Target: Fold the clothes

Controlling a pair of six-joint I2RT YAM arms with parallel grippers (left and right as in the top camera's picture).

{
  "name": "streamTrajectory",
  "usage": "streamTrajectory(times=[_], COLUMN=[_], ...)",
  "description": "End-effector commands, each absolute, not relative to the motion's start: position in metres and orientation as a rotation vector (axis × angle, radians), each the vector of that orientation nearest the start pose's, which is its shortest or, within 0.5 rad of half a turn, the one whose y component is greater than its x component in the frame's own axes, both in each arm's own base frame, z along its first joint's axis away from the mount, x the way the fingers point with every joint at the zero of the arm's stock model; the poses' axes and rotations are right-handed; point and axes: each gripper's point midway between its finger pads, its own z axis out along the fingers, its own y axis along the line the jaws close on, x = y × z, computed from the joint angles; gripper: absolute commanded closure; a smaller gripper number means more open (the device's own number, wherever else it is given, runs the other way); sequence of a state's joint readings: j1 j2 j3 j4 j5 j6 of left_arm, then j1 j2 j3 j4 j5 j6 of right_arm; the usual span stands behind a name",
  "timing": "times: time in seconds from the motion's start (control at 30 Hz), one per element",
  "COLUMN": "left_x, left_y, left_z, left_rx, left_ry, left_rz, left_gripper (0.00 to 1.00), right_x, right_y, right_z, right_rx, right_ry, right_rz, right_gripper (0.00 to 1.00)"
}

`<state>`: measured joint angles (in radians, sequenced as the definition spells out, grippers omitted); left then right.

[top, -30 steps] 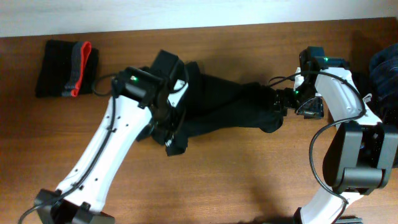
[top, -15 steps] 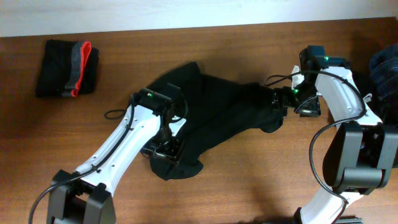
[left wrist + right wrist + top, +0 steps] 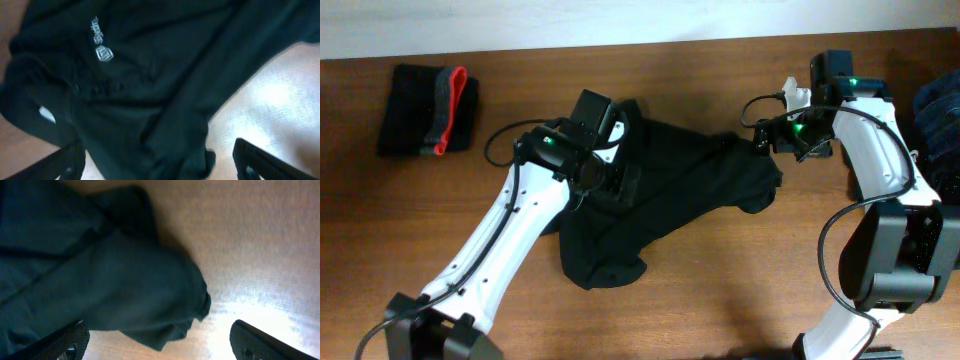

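My left gripper (image 3: 160, 162) and right gripper (image 3: 159, 342) both gape empty over the black shirt (image 3: 690, 200) — crumpled on the worktop (image 3: 740, 300).

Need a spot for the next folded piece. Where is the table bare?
Bare wood between the black shirt and the folded stack, and in front of the shirt toward the right arm base. Crowded: right edge, by the blue garment.
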<state>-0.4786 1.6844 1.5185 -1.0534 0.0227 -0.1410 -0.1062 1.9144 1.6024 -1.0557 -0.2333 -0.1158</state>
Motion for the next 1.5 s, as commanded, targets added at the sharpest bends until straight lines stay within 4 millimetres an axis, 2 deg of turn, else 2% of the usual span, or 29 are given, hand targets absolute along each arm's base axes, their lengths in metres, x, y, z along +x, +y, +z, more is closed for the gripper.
streamTrajectory(times=[0.0, 0.13, 0.27, 0.37, 0.53, 0.73, 0.83, 0.87, 0.9, 0.93, 1.0, 1.03, 1.07, 1.17, 1.23, 1.3, 1.47], left_x=[0.355, 0.369, 0.377, 0.382, 0.384, 0.386, 0.388, 0.388, 0.389, 0.389, 0.39, 0.391, 0.392, 0.395, 0.396, 0.395, 0.397], left_y=[-0.176, -0.183, -0.198, -0.201, -0.201, -0.2, -0.198, -0.197, -0.197, -0.195, -0.193, -0.191, -0.189, -0.183, -0.18, -0.175, -0.166], left_z=[0.149, 0.132, 0.111, 0.096, 0.083, 0.072, 0.072, 0.072, 0.072, 0.072, 0.072, 0.072, 0.072, 0.072, 0.071, 0.071, 0.07], left_rx=[0.413, 0.41, 0.425, 0.427, 0.425, 0.42, 0.413, 0.41, 0.408, 0.404, 0.394, 0.388, 0.381, 0.36, 0.345, 0.335, 0.305], left_ry=[2.785, 2.785, 2.803, 2.818, 2.841, 2.859, 2.857, 2.857, 2.857, 2.858, 2.86, 2.861, 2.862, 2.864, 2.867, 2.878, 2.887], left_rz=[-0.129, -0.134, -0.204, -0.213, -0.204, -0.196, -0.196, -0.196, -0.196, -0.195, -0.193, -0.192, -0.192, -0.19, -0.192, -0.186, -0.18], left_gripper=[0.06, 0.06, 0.06, 0.06, 0.06, 0.06, 0.06, 0.06, 0.06, 0.06, 0.05, 0.06, 0.05, 0.06, 0.06, 0.06, 0.06], right_x=[0.417, 0.42, 0.427, 0.429, 0.425, 0.428, 0.432, 0.433, 0.434, 0.434, 0.432, 0.429, 0.425, 0.416, 0.409, 0.404, 0.398], right_y=[0.009, 0.016, 0.015, 0.015, 0.016, 0.023, 0.028, 0.029, 0.03, 0.03, 0.029, 0.027, 0.027, 0.027, 0.022, 0.019, 0.018], right_z=[0.114, 0.11, 0.1, 0.088, 0.073, 0.05, 0.046, 0.046, 0.046, 0.046, 0.045, 0.044, 0.043, 0.042, 0.049, 0.066, 0.132], right_rx=[-0.22, -0.321, -0.334, -0.334, -0.322, -0.347, -0.362, -0.366, -0.369, -0.369, -0.367, -0.364, -0.362, -0.35, -0.245, -0.222, -0.13], right_ry=[2.846, 2.828, 2.812, 2.808, 2.841, 2.844, 2.833, 2.829, 2.825, 2.826, 2.837, 2.85, 2.866, 2.904, 2.953, 2.967, 2.881], right_rz=[0.318, 0.296, 0.26, 0.258, 0.277, 0.287, 0.285, 0.285, 0.284, 0.284, 0.282, 0.278, 0.278, 0.291, 0.265, 0.237, 0.215], right_gripper=[0.05, 0.05, 0.05, 0.06, 0.21, 0.21, 0.21, 0.25, 0.36, 0.6, 0.87, 0.93, 0.96, 0.96, 0.96, 0.96, 0.96])
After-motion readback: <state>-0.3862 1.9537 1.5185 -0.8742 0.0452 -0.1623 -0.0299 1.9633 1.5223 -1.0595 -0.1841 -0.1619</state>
